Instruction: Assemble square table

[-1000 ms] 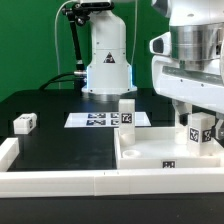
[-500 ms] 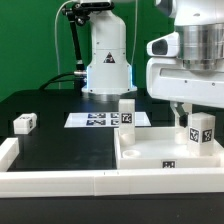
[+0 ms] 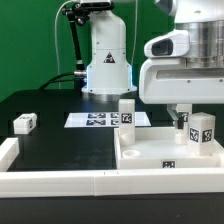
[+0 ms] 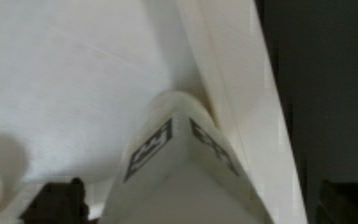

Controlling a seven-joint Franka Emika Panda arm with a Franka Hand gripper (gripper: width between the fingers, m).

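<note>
The square tabletop (image 3: 150,156) lies upside down like a tray at the exterior view's front right. One white tagged leg (image 3: 127,112) stands upright in its far left corner. A second leg (image 3: 201,131) stands upright at its right side. My gripper (image 3: 190,116) hangs just above and around that second leg, open, holding nothing. In the wrist view this leg (image 4: 172,165) rises between my two dark fingertips (image 4: 60,202), next to the tabletop's rim (image 4: 229,70). A third leg (image 3: 25,123) lies loose on the black table at the exterior view's left.
The marker board (image 3: 98,120) lies flat behind the tabletop, in front of the arm's white base (image 3: 107,60). Long white bars (image 3: 60,181) run along the table's front and left edges.
My gripper has turned above the right-hand leg. The leg stays upright where it was. Nothing else moved.
</note>
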